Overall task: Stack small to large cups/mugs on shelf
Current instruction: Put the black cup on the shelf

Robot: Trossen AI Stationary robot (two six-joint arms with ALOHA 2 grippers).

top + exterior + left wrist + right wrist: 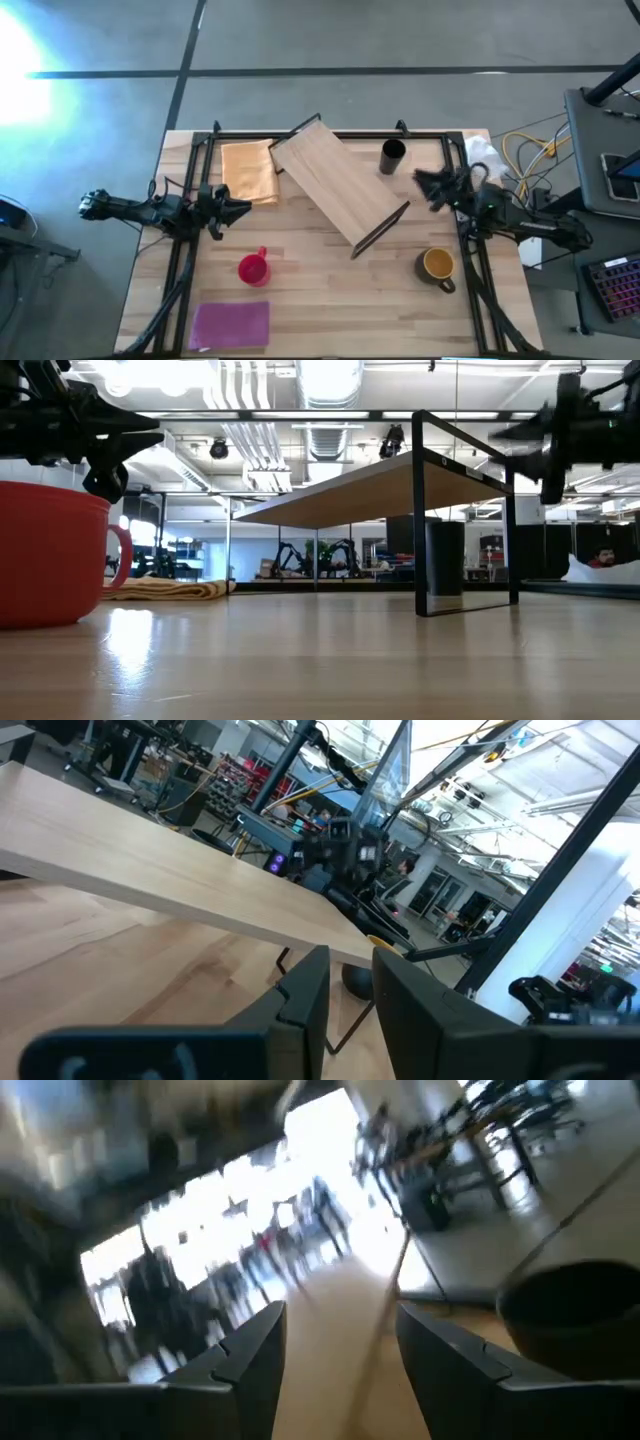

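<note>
Strong glare whitens the high view's top-left floor (30,60); ceiling lights (330,375) burn out; the right wrist view is motion-blurred.

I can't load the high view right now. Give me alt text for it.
No cup is on the shelf, which lies diagonally mid-table: black cup behind it, yellow-lined mug front right, red mug front left. Both grippers, left and right, hold nothing.

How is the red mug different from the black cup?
The red mug has a handle; the black cup looks plain and narrow, with no handle showing. The red mug stands near the left gripper, beside the purple mat; the black cup stands past the shelf, near the right gripper. Both sit upright on the table, unheld.
</note>
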